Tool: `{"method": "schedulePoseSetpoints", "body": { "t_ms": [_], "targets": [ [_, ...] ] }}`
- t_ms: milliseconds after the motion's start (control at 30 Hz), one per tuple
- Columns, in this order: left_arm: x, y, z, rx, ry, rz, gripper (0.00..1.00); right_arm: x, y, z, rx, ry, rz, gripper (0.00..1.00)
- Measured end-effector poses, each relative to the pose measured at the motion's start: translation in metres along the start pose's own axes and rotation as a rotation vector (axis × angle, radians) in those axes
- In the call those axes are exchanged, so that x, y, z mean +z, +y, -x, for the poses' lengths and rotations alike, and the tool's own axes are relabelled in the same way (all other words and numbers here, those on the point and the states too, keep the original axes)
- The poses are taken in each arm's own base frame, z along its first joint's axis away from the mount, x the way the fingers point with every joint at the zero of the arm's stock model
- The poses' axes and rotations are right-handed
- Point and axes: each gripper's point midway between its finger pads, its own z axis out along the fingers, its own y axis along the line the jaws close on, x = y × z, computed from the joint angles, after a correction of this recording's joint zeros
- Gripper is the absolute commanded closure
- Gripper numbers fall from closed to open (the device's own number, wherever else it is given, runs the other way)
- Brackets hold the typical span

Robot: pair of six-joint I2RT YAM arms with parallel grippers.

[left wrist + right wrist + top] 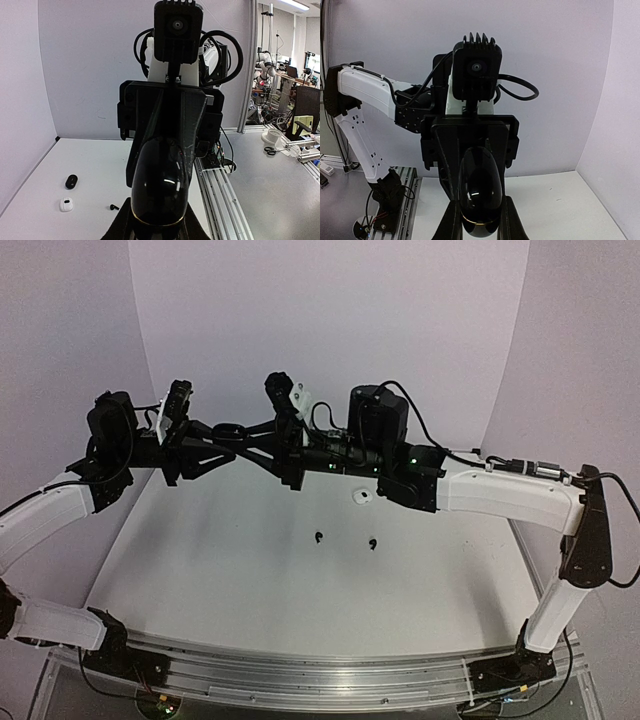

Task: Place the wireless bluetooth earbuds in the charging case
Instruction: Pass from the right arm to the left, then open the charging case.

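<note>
Both arms are raised above the table and meet in the middle. My left gripper (224,432) and my right gripper (256,433) are both shut on one glossy black pebble-shaped charging case (236,428) with a thin gold seam. In the left wrist view the case (160,185) fills the space between my fingers, and it does the same in the right wrist view (480,192). Two black earbuds (319,536) (373,543) lie on the white table below. One of them shows in the left wrist view (114,206). No white earbuds show.
A small white case (362,497) lies on the table under the right forearm and shows in the left wrist view (66,204). A small black oval object (71,181) lies just behind it. An aluminium rail (300,670) runs along the near table edge.
</note>
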Motion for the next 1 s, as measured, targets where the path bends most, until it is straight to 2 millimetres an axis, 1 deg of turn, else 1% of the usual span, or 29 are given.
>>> {"method": "schedulePoseSetpoints", "body": {
  "t_ms": [33, 100, 133, 200, 233, 400, 633, 833, 1000],
  "targets": [
    [0.0, 0.0, 0.0, 0.0, 0.0, 0.0, 1.0, 0.0, 0.0, 0.0, 0.0, 0.0, 0.0, 0.91],
    [0.0, 0.0, 0.0, -0.003, 0.001, 0.001, 1.0, 0.0, -0.001, 0.0, 0.005, 0.001, -0.005, 0.6],
    [0.0, 0.0, -0.001, -0.007, 0.003, 0.002, 1.0, 0.0, -0.002, 0.0, 0.008, 0.001, -0.011, 0.49],
    [0.001, -0.001, -0.003, -0.016, 0.01, -0.003, 1.0, 0.0, -0.005, -0.001, 0.017, 0.004, -0.036, 0.35],
    [0.002, -0.002, -0.005, -0.022, 0.016, -0.007, 1.0, 0.0, -0.007, -0.002, 0.018, 0.006, -0.05, 0.32],
    [0.003, -0.004, -0.019, -0.046, 0.051, -0.013, 1.0, -0.003, -0.015, -0.011, 0.027, 0.032, -0.102, 0.28],
    [0.002, -0.005, -0.03, -0.041, 0.085, -0.011, 1.0, -0.003, -0.018, -0.021, 0.052, 0.073, -0.123, 0.29],
    [0.001, -0.004, -0.034, 0.017, 0.119, -0.003, 1.0, -0.003, -0.016, -0.022, 0.068, 0.096, -0.125, 0.32],
    [0.0, -0.005, -0.046, 0.061, 0.157, 0.002, 1.0, -0.002, -0.017, -0.022, 0.094, 0.101, -0.125, 0.42]
  ]
}}
